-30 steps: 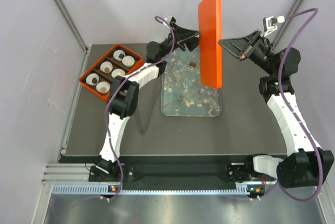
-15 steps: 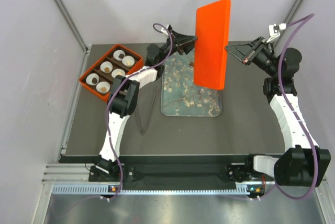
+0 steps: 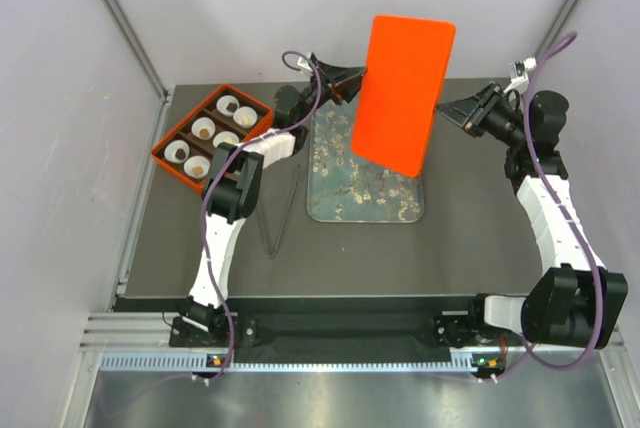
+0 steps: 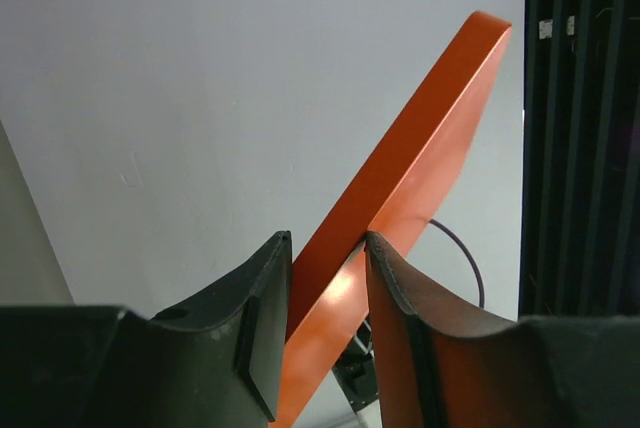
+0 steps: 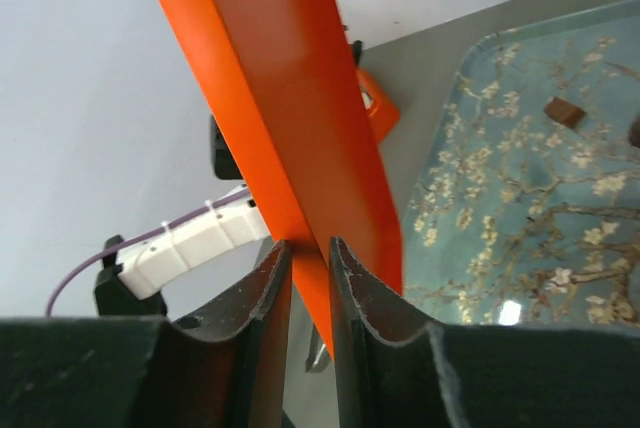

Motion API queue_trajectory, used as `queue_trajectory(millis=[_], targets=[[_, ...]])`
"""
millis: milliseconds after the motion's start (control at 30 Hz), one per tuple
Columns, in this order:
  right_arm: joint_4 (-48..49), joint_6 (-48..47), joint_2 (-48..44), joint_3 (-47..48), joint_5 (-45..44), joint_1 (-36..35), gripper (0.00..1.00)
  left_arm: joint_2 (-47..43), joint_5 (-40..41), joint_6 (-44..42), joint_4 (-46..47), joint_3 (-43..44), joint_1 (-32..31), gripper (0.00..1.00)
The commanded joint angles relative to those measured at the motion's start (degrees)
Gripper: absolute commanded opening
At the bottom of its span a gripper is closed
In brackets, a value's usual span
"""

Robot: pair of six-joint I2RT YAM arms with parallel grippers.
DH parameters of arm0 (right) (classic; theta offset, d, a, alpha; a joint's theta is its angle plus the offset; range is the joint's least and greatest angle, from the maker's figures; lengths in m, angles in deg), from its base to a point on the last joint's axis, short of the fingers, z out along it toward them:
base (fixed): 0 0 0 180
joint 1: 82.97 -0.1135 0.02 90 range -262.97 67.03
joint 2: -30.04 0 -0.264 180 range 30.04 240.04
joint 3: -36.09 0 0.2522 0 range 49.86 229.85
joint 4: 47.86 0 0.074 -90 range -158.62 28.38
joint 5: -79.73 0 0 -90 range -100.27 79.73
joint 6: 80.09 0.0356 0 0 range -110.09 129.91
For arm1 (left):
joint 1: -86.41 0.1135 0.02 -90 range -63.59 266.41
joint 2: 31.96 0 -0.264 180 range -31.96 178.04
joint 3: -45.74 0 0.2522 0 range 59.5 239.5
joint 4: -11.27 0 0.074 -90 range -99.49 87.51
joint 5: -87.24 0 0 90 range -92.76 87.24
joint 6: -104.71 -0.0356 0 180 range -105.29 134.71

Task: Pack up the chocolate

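Observation:
A flat orange lid hangs tilted above the blossom-print glassy tray. My left gripper is shut on the lid's left edge, as the left wrist view shows. My right gripper is shut on its right edge, also in the right wrist view. A small brown chocolate lies on the tray; in the top view the lid hides it. The orange box at the back left holds several white paper cups, some with a small brown chocolate inside.
Dark tongs lie on the table left of the tray. The booth's grey walls stand close behind and on both sides. The left arm's white links stretch between the box and the tray.
The lid has turned from edge-on to broad face towards the top camera, and tilted. Both grippers have shifted with it, still holding its edges.

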Motion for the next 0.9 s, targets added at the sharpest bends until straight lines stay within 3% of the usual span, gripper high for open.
queue_trajectory(millis=[0, 300, 533, 733, 867], targets=[[-4.12, -6.42, 2.37, -1.75, -6.01, -0.49, 0.22, -3.52, -7.93, 3.62, 33.4, 0.78, -4.09, 0.39], [-1.05, -6.87, 6.93, -3.25, -5.83, -1.72, 0.23, -3.44, -8.1, 3.62, 33.4, -3.7, -4.79, 0.39], [8.09, -3.26, 9.84, -6.41, -2.76, -1.72, 0.23, -2.91, -9.94, 2.83, 33.4, -8.1, -5.06, 0.4], [7.49, -4.23, 11.51, -6.59, -2.67, -1.63, 0.23, -3.0, -11.7, 0.99, 33.4, -11.0, -5.06, 0.4], [6.26, -6.33, 11.69, -6.07, -2.4, -1.63, 0.28, -2.03, -12.15, 1.16, 33.4, -10.48, -4.62, 0.41]])
